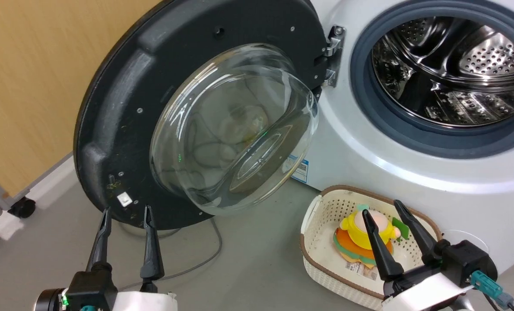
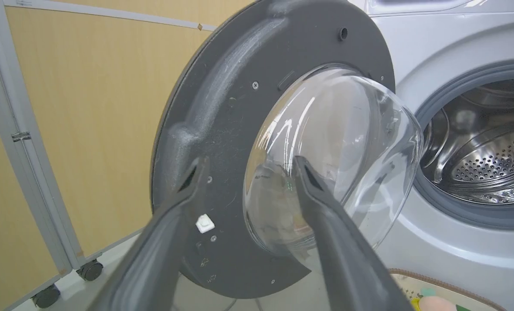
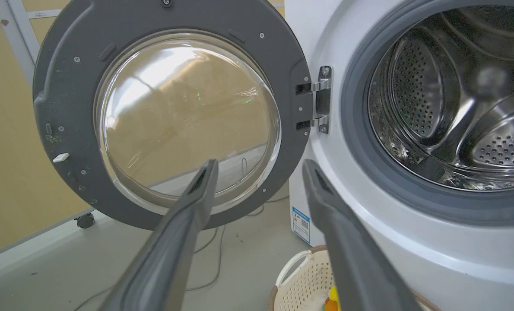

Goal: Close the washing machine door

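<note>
The washing machine door (image 1: 127, 108) stands swung wide open to the left, its matte black inner face and bulging clear glass bowl (image 1: 235, 129) turned toward me. A metal hinge (image 1: 334, 54) joins it to the white washing machine (image 1: 369, 151), whose steel drum (image 1: 451, 69) lies open inside a grey gasket. My left gripper (image 1: 126, 214) is open just below the door's lower rim, near a small white latch (image 1: 124, 199). In the left wrist view the door (image 2: 222, 108) fills the middle beyond the left gripper (image 2: 248, 166). My right gripper (image 1: 386, 209) is open over the basket.
A cream perforated basket (image 1: 326, 203) with a yellow and orange toy (image 1: 360, 237) sits on the grey floor before the machine. A grey cable (image 1: 196, 263) trails under the door. A wood-coloured partition on castors (image 1: 21, 207) stands at left.
</note>
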### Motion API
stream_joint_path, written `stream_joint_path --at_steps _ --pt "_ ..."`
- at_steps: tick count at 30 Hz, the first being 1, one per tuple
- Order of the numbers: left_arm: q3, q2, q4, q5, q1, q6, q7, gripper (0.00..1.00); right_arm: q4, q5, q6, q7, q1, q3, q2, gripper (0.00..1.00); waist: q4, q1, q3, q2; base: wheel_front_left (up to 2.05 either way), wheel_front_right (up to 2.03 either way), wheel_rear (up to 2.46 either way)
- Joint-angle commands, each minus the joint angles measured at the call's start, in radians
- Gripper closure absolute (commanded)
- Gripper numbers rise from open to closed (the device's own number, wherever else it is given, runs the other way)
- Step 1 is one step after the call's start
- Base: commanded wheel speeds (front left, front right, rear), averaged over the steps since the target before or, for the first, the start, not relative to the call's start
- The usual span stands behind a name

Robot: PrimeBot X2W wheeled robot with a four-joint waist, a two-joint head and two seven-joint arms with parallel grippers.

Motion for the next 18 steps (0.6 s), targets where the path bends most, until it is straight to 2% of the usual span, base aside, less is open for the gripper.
stream_joint_path --at_steps 1,18 --pt "0.0 0.0 -0.007 -0.008 0.016 0.006 -0.012 0.0 0.003 0.015 0.001 -0.011 -0.015 0.005 -0.007 0.0 0.008 0.0 0.0 0.0 0.0 0.0 0.0" --pt "-0.003 0.0 -0.024 -0.019 0.024 0.017 -0.048 0.0 0.008 0.053 0.001 -0.046 -0.008 0.029 -0.014 0.0 0.08 0.0 0.001 0.0 0.0 0.0 0.0"
